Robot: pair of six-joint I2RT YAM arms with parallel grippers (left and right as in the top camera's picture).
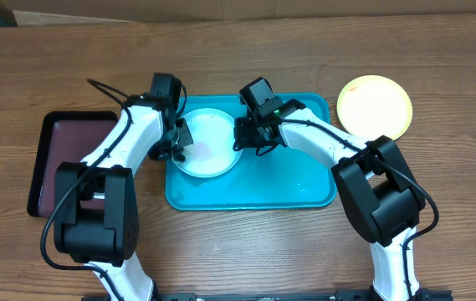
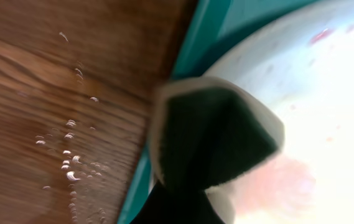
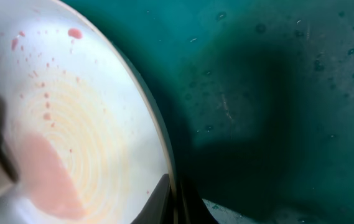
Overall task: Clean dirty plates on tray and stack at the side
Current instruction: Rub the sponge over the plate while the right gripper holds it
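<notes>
Plates show in two places: a white plate lies inside the tray, in the tray's left half, and a yellow-green plate sits on the bench just off the tray's upper right corner. The left hand is at the tray's left rim, over the white plate's edge, pinched on a folded dark sponge with a pale border; its fingers are mostly hidden behind the sponge. The sponge overlaps the plate's rim, and whether it presses on the plate cannot be told. The right hand is near the tray's middle, at the white plate's right edge, closed on that rim with one dark finger outside and the other inside. A pink smear and small red specks mark the plate's inside. Water droplets dot the bench left of the tray. A maroon tray lies further left of the tray
</notes>
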